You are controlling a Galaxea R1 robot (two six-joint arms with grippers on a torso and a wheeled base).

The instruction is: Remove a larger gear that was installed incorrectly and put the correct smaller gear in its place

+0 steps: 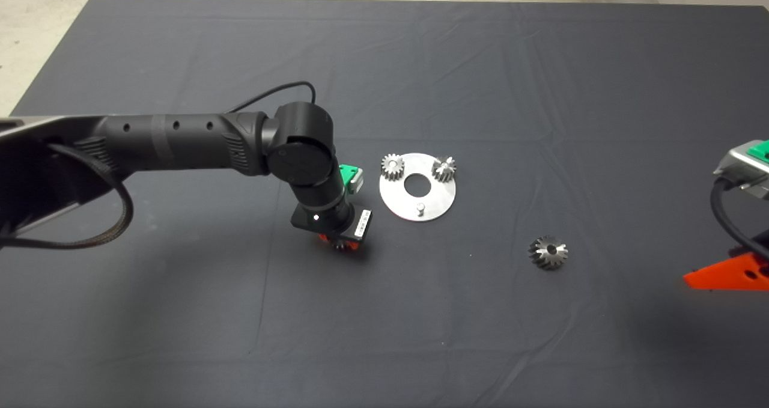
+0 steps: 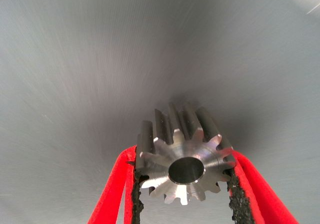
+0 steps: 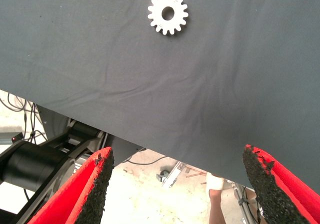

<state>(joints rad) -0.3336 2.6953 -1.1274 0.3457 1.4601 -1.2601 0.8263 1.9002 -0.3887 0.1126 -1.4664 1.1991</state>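
Note:
My left gripper (image 1: 340,243) is down at the mat just left of the round silver plate (image 1: 401,202). In the left wrist view the left gripper (image 2: 183,157) is shut on the smaller gear (image 2: 172,129), a bright silver straight-toothed gear with a dark central hole, pinched between both pads. The plate carries two small silver gears (image 1: 392,166) (image 1: 444,169) on its far pegs; its near peg (image 1: 420,207) is bare. The larger gear (image 1: 548,252), dark with slanted teeth, lies on the mat right of the plate and shows in the right wrist view (image 3: 168,12). My right gripper (image 1: 716,276) is parked, open and empty.
The dark mat (image 1: 420,65) covers the table. The right wrist view shows the right gripper (image 3: 179,153) over the mat's edge, with machine parts and a person's foot (image 3: 215,184) on the floor beyond.

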